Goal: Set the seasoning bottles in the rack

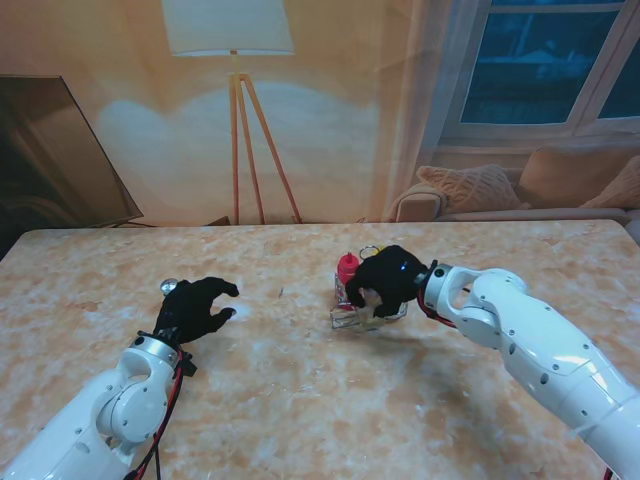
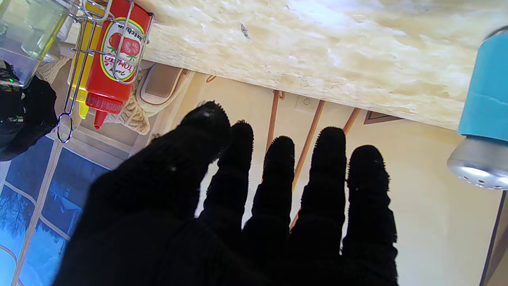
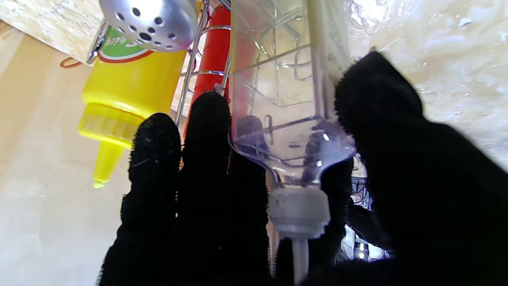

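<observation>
My right hand [image 1: 385,280] was closed around a clear bottle [image 3: 283,103], thumb on one side and fingers [image 3: 204,159] on the other. The bottle was square-sided and transparent, with a white cap and spout [image 3: 298,216]; its contents, if any, could not be made out. It stood at the wire rack [image 1: 358,312], touching the wires; whether it was fully seated in a compartment could not be determined.

The rack stood near the table's middle, just right of centre. It already held a red ketchup [image 2: 113,59] with a tomato label and a yellow bottle [image 3: 127,91] with a pointed nozzle, side by side. A shaker [image 3: 152,20] with a perforated silver top was also at the rack, beside the yellow bottle.

My left hand [image 1: 195,308] was empty, fingers spread and palm down, low over the table and well apart from the rack. A second shaker [image 2: 486,115], blue-bodied with a silver perforated cap, stood just beside it on the far left side.

The table [image 1: 300,400] was a mottled beige and cream marble pattern. Behind it was a backdrop showing a floor lamp [image 1: 235,80] on wooden tripod legs, a window [image 1: 545,60] and a sofa with cushions [image 1: 470,185].
</observation>
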Motion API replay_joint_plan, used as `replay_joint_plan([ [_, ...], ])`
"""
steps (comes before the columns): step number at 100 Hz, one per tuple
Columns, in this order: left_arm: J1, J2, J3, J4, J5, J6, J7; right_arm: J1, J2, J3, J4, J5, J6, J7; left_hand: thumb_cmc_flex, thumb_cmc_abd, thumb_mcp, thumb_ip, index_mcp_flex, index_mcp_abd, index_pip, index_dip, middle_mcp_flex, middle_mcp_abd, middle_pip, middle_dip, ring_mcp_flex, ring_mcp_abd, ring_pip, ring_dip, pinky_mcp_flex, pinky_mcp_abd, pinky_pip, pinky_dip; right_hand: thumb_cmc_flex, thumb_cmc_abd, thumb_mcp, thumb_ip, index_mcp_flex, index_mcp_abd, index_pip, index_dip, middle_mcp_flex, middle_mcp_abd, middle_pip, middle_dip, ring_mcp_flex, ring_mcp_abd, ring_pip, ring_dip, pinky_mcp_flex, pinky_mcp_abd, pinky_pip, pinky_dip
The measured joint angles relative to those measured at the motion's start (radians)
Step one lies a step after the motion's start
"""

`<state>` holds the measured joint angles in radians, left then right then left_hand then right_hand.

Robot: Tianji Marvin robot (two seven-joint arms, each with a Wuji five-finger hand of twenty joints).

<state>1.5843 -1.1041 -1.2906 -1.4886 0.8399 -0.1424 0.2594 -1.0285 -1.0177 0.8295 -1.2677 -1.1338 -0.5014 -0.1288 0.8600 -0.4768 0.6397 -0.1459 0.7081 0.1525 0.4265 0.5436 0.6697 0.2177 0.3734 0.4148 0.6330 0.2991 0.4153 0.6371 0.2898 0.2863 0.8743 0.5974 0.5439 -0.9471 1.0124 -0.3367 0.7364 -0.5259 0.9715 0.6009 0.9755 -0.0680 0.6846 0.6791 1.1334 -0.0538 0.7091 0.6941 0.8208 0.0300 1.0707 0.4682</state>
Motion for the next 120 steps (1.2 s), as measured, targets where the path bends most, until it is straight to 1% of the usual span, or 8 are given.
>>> replay_joint_plan([
  [30, 0.000, 0.000, 0.000, 0.000, 0.000, 0.000, 0.000, 0.012, -0.001, -0.014, 0.015, 0.000, 0.012, -0.014, 0.010, 0.000, 0.000, 0.000, 0.000, 0.000, 0.000, 0.000, 0.000, 0.000, 0.000, 0.000, 0.000, 0.000, 0.000, 0.000, 0.000, 0.000, 0.000, 0.000, 0.000, 0.000, 0.002, 0.000, 0.000, -0.007, 0.006, 0.001, 0.000, -0.004, 0.000, 0.000, -0.001, -0.001, 0.012, 0.000, 0.000, -0.008, -0.001, 0.004],
  [44, 0.000, 0.000, 0.000, 0.000, 0.001, 0.000, 0.000, -0.001, 0.000, 0.001, 0.012, -0.043, 0.008, -0.048, 0.010, 0.000, 0.000, 0.000, 0.000, 0.000, 0.000, 0.000, 0.000, 0.000, 0.000, 0.000, 0.000, 0.000, 0.000, 0.000, 0.000, 0.000, 0.000, 0.000, 0.000, -0.009, 0.003, 0.000, 0.000, -0.011, 0.010, 0.002, 0.000, -0.006, 0.001, 0.000, -0.001, -0.001, 0.026, 0.000, -0.005, -0.007, -0.001, 0.013],
  [56, 0.000, 0.000, 0.000, 0.000, 0.001, 0.000, 0.000, -0.011, 0.002, 0.007, 0.004, -0.046, 0.006, -0.055, 0.010, 0.000, 0.000, 0.000, 0.000, 0.000, 0.000, 0.000, 0.000, 0.000, 0.000, 0.000, 0.000, 0.000, 0.000, 0.000, 0.000, 0.000, 0.000, 0.000, 0.000, -0.016, 0.005, 0.000, 0.000, -0.012, 0.014, 0.002, 0.000, -0.007, 0.008, 0.000, -0.001, -0.001, 0.044, 0.000, -0.005, -0.007, -0.001, 0.024],
  [69, 0.000, 0.000, 0.000, 0.000, 0.001, 0.000, -0.001, -0.015, 0.004, 0.004, 0.004, -0.059, 0.006, -0.084, 0.010, 0.000, 0.000, 0.000, 0.000, 0.000, 0.000, 0.000, 0.000, 0.000, 0.000, 0.000, 0.000, 0.000, 0.000, 0.000, 0.000, 0.000, 0.000, 0.000, 0.000, -0.024, 0.008, 0.000, 0.001, -0.013, 0.015, 0.009, 0.000, -0.008, 0.011, 0.000, -0.001, -0.002, 0.053, 0.000, -0.005, -0.007, -0.001, 0.025],
  [80, 0.000, 0.000, 0.000, 0.000, 0.001, 0.000, -0.001, -0.015, 0.006, -0.002, 0.004, -0.069, 0.008, -0.096, 0.010, 0.000, 0.000, 0.000, 0.000, 0.000, 0.000, 0.000, 0.000, 0.000, 0.000, 0.000, 0.000, 0.000, 0.000, 0.000, 0.000, 0.000, 0.000, 0.000, 0.000, -0.025, 0.008, 0.000, 0.001, -0.013, 0.015, 0.012, 0.000, -0.008, 0.013, 0.000, -0.001, -0.002, 0.062, 0.000, -0.005, -0.007, -0.001, 0.035],
  [120, -0.001, 0.000, 0.001, 0.001, 0.000, 0.000, -0.003, -0.024, 0.006, 0.009, -0.006, -0.080, 0.032, -0.090, 0.010, 0.000, 0.000, 0.000, 0.000, 0.000, 0.010, 0.000, 0.000, 0.000, 0.000, 0.000, 0.000, 0.000, 0.000, 0.000, 0.000, 0.000, 0.000, 0.000, 0.000, -0.025, 0.009, 0.000, 0.001, -0.017, 0.018, 0.015, -0.001, -0.008, 0.015, 0.000, -0.001, -0.002, 0.075, 0.000, -0.005, -0.007, -0.002, 0.047],
])
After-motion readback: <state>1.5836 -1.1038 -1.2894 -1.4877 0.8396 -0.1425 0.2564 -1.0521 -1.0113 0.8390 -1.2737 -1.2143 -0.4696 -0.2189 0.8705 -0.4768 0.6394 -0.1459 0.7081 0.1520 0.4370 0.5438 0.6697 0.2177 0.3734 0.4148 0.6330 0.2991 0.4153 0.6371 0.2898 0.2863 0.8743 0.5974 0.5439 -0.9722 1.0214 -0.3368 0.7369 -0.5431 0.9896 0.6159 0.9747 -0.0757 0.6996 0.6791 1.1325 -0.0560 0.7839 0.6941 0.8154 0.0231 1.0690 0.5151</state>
